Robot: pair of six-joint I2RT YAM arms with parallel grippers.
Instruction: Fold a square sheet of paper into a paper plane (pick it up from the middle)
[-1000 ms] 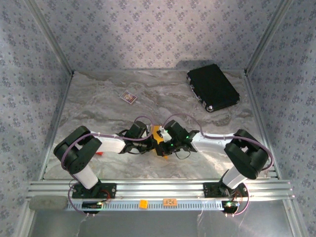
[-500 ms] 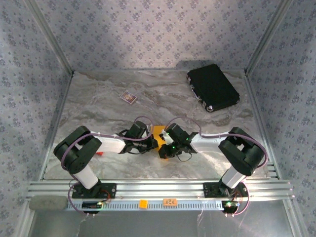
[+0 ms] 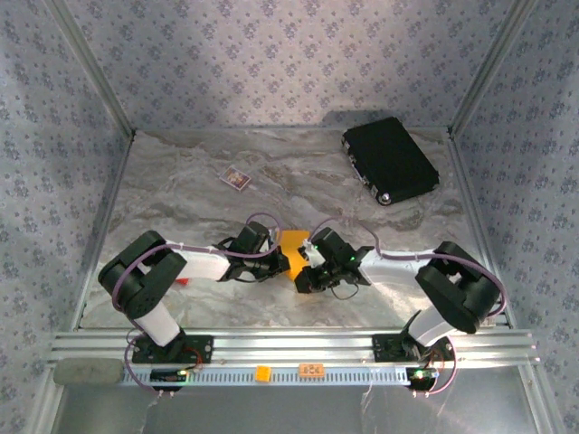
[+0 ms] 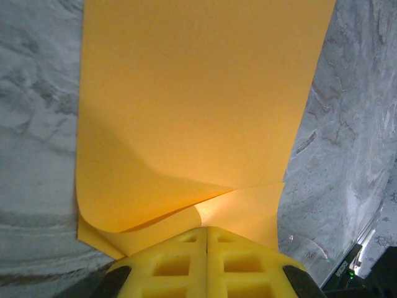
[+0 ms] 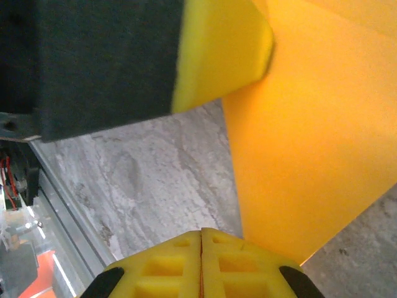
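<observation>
**RIGHT GRIPPER DRAWN BACK FROM THE FOLD; LEFT GRIPPER STAYS AT THE SHEET**

1. Tool state. The left gripper [image 4: 206, 239], with two yellow ribbed pads, has its pads pressed together with no gap. Its tips stand at the near edge of the thin orange-yellow sheet of paper [image 4: 198, 112]. It cannot be told whether a layer is nipped between them. The right gripper [image 5: 201, 241], of the same build, also has its pads together and holds nothing. Its tips lie on the bare surface, just beside the sheet's edge.

2. Change. Over the last second the right arm swings out toward the right edge of the grey marbled table [image 3: 181, 190]. Its gripper slides off the sheet, so more orange shows between the two wrists in the top view. The left arm does not move.

3. Position of the work. The sheet lies flat at the middle of the table, nearer the near edge than the far edge and well apart from the black rectangular case [image 3: 391, 161] in the far right corner. One flap is turned over onto the sheet, and its bend is still rounded, not sharp.

4. Meaning. A fold is laid but likely not pressed. The sheet is not yet a dart, so most of the folding remains.
</observation>
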